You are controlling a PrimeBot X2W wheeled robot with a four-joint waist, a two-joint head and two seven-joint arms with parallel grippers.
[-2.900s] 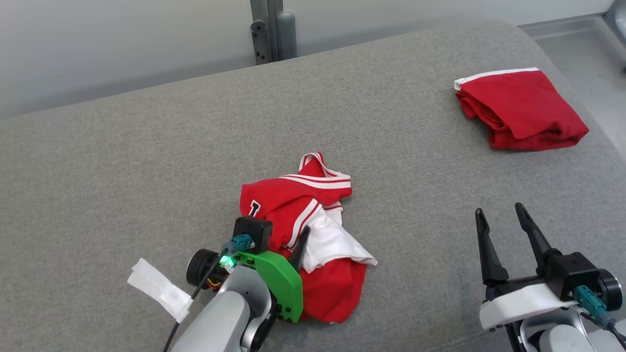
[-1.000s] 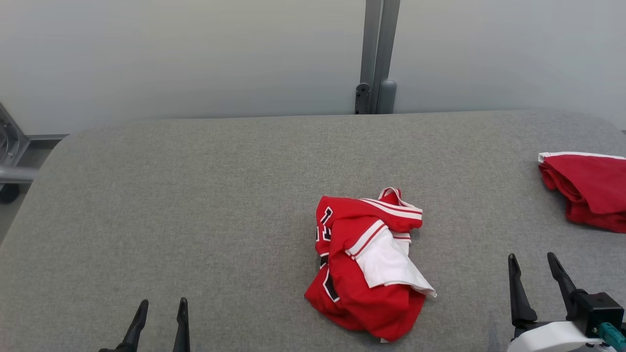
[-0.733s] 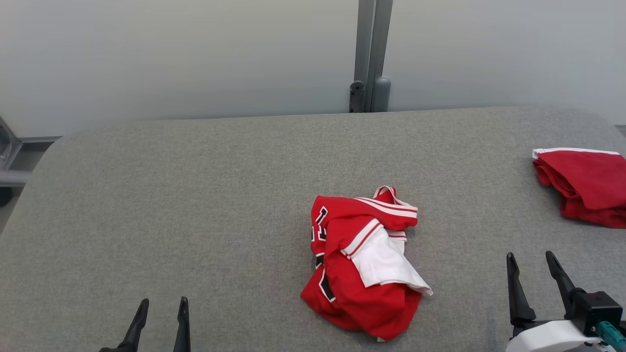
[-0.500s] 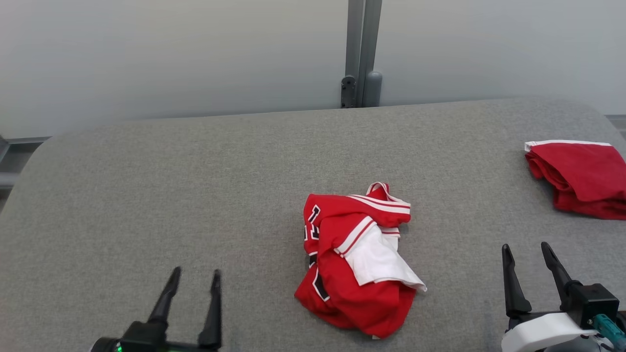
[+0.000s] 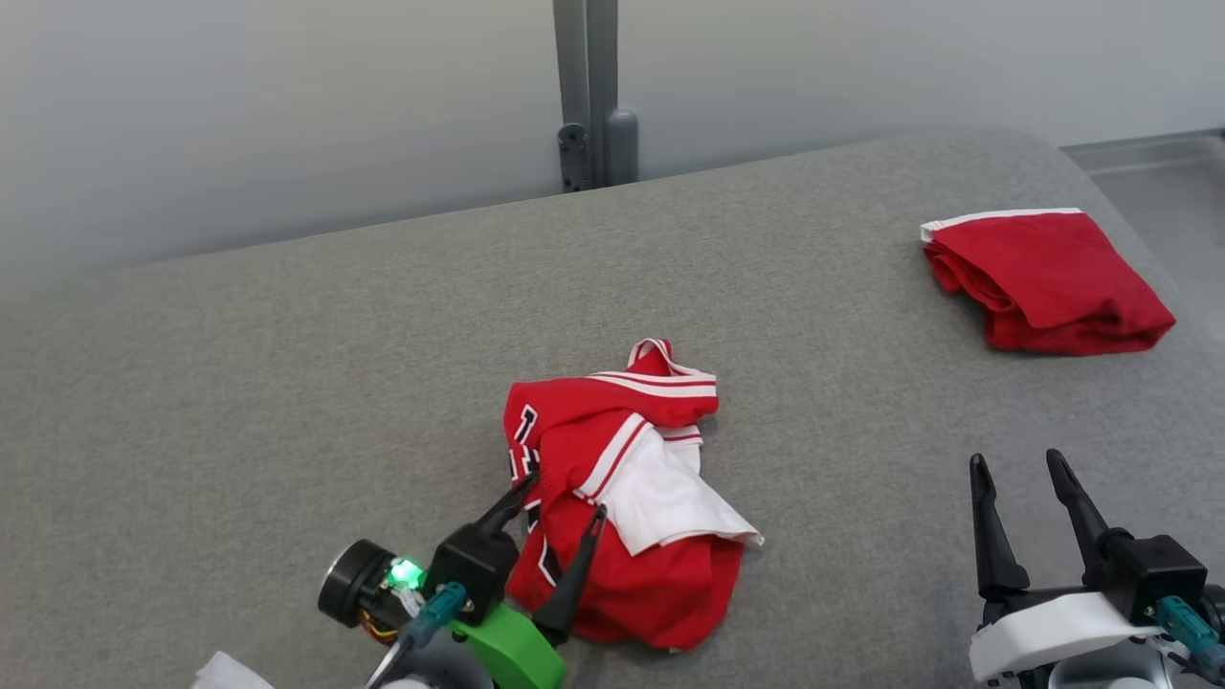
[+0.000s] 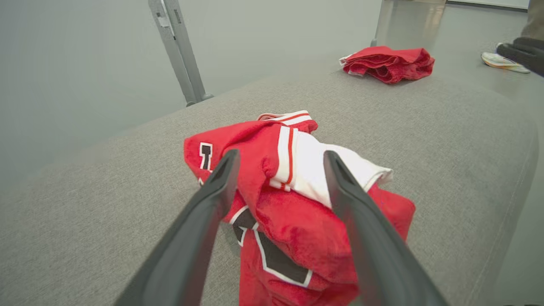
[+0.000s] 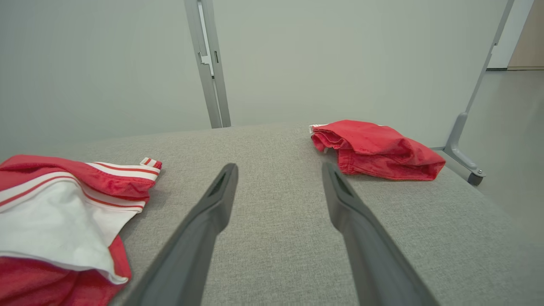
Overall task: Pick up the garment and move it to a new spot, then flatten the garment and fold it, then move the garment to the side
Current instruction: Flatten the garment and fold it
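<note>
Crumpled red-and-white garment [image 5: 627,507] lies bunched on grey surface [image 5: 287,383].

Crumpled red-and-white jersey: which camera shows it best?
Head view: nearly the whole jersey shows from above. The left wrist view is closer, but its fingers hide parts and the frame crops it. The right wrist view catches part of it.
</note>
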